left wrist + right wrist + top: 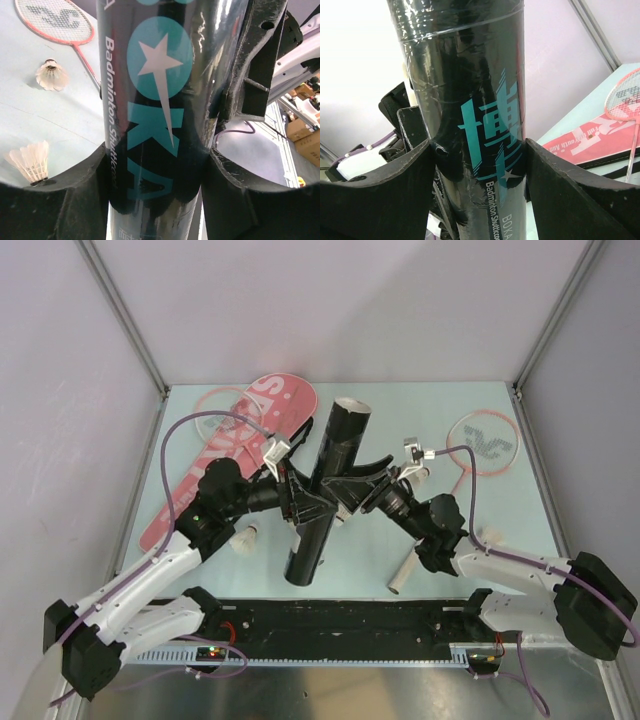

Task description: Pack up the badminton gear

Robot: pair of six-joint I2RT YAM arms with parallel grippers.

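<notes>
The black printed tube (338, 440) is held tilted above the middle of the table. My left gripper (310, 502) (155, 170) presses both fingers against its sides. From the other side, my right gripper (352, 488) (476, 165) is shut on the tube (470, 75) too. The pink racket case (240, 455) lies at the back left, under one racket head (222, 405). The other pink racket (482, 445) lies on the right. A white shuttlecock (243, 538) rests by my left forearm. The left wrist view shows two shuttlecocks (51, 75) (31, 162) past the tube (155, 100).
Grey walls with metal corner posts (120, 310) close in the pale blue table (400, 410) on three sides. A black rail (340, 625) runs along the near edge between the arm bases. The right racket's white handle (403, 575) lies near my right forearm.
</notes>
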